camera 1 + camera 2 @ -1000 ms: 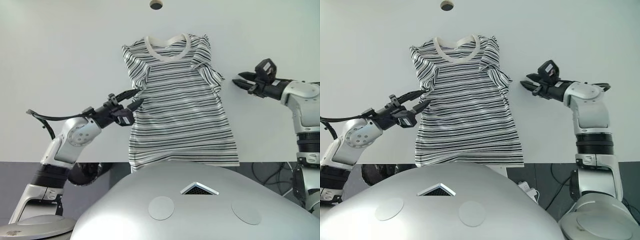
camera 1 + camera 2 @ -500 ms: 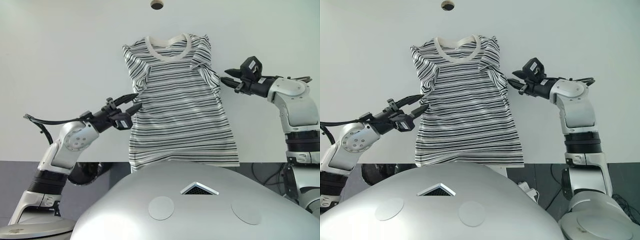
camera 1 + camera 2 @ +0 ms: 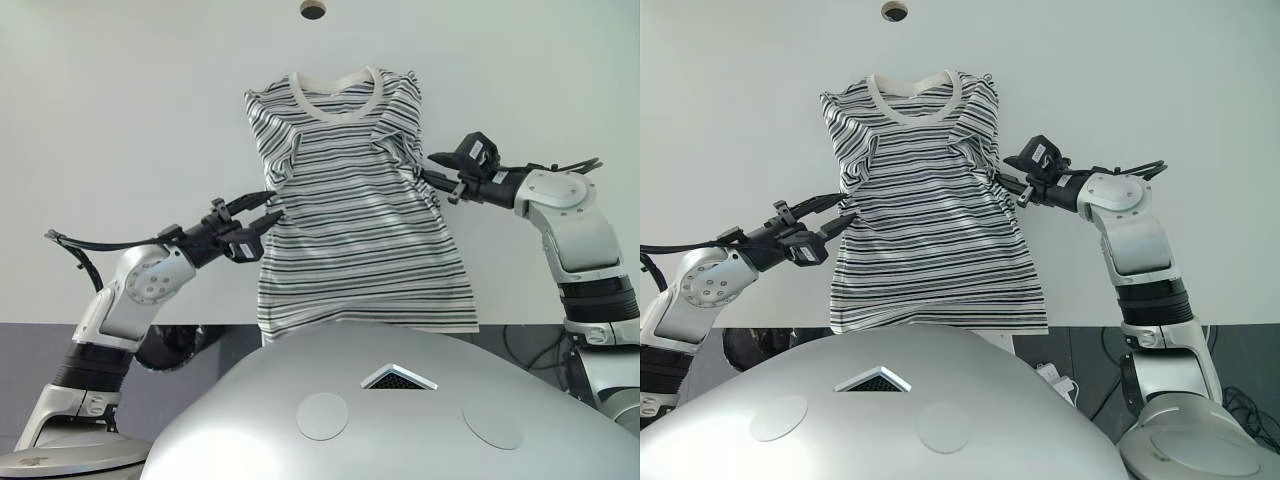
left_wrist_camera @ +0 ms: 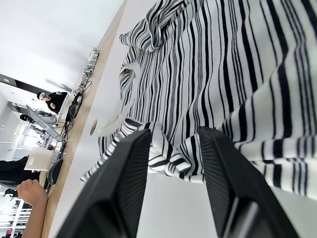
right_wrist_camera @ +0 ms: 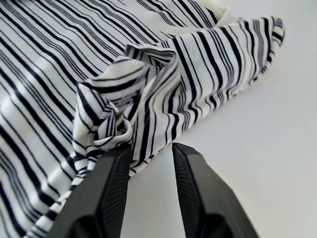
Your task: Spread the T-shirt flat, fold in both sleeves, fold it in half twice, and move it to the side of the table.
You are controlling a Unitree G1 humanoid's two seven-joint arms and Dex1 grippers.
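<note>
Right pincer (image 5: pixel 151 148) agape against T-shirt (image 3: pixel 360 230)

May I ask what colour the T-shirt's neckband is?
The neckband is plain cream-white, clearest in the left eye view.

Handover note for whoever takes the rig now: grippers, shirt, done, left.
Left gripper: open, straddling the T-shirt's left edge.
Right gripper: open, tips at the bunched right sleeve.
T-shirt: on the white table, collar away from the robot, body mostly flat, left sleeve crumpled too.
Done: rough spread. Left: neaten the tucked-in sleeves, halve twice, move aside.
</note>
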